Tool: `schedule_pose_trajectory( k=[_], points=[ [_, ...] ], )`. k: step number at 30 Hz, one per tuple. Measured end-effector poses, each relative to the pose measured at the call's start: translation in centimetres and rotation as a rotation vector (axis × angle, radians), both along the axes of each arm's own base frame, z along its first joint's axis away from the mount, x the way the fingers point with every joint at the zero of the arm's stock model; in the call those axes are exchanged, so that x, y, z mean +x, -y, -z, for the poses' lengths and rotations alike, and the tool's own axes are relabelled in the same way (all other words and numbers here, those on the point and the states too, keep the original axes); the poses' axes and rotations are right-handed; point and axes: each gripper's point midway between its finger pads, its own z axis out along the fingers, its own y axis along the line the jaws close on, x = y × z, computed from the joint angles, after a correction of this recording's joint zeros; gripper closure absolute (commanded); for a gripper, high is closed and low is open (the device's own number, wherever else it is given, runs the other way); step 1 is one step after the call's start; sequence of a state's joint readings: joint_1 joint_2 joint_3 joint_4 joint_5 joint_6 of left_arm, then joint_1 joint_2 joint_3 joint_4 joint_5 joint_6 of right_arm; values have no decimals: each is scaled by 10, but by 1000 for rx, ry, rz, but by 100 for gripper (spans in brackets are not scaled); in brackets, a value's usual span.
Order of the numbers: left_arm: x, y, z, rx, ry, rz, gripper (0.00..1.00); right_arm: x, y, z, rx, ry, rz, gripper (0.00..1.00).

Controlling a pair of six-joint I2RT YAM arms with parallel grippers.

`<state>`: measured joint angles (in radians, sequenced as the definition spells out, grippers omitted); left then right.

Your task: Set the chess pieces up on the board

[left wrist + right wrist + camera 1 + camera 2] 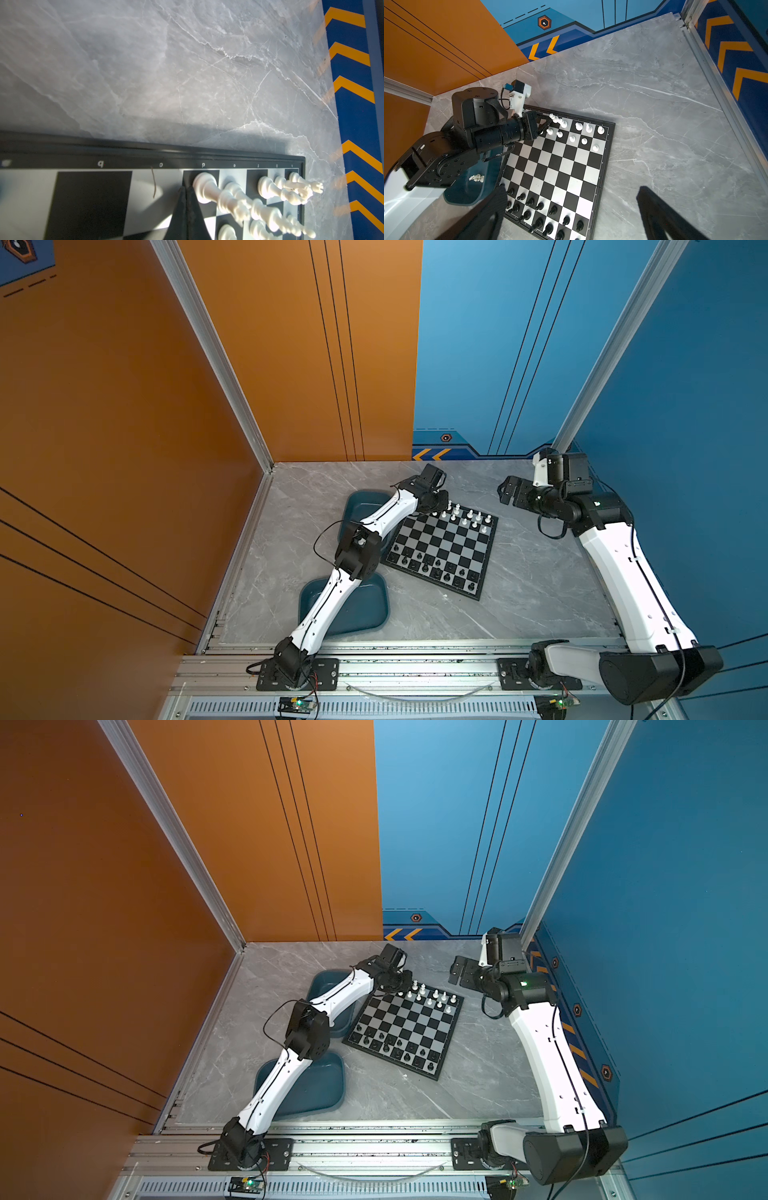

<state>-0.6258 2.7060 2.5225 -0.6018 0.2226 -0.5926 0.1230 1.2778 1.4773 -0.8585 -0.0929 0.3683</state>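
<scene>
Two groups of tiny plastic chessmen stand on the flat square board (pixel 451 549) (pixel 405 1029) (pixel 556 166) of black and silver-grey squares, which lies askew on the grey marble-patterned table (pixel 540 572). The white chess pieces (pixel 469 516) (pixel 436 996) (pixel 579 126) fill part of the board's two rows farthest from the arm bases, and the black chess pieces (pixel 436 572) (pixel 399 1052) (pixel 539 207) the two nearest rows. The left gripper (pixel 548 122) (pixel 184 193) has its jaws pressed together, tips low over the board's white back row beside a tall white piece. The right gripper (pixel 505 489) (pixel 455 969) hangs raised off the board past its far corner, jaws spread wide. Two teal rounded trays flank the board's left edge; the farther tray (pixel 467 195) holds white pieces (pixel 476 178), lying down.
</scene>
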Motion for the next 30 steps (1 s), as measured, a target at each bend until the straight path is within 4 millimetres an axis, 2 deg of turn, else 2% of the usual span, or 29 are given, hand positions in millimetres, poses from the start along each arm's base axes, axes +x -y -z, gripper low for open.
schedule_pose_trajectory(
  k=[16, 30],
  points=[
    [0, -2, -1, 4, -11, -5, 100, 0, -2, 0, 9, 2, -4, 0],
    [2, 7, -1, -49, -23, 4, 100, 1, -2, 0, 9, 2, -4, 0]
  ],
)
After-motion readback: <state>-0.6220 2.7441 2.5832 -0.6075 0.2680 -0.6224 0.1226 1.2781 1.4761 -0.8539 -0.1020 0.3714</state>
